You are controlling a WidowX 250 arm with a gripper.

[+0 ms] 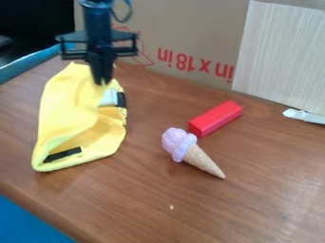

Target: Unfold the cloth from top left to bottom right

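Gripper (102, 82) is upper left, pointing down at the upper part of the yellow cloth (66, 107). Can't tell how far open it is or if it has cloth. Cloth lies bunched on the left of the wood table (247, 190), lower edge folded. Red block (215, 118) and toy ice cream cone (202, 159) sit to its right, near each other.

A brown wooden table (254, 199) stands before a cardboard panel (184, 28) with red print; a pale, wood-grained board (282, 57) stands at right.
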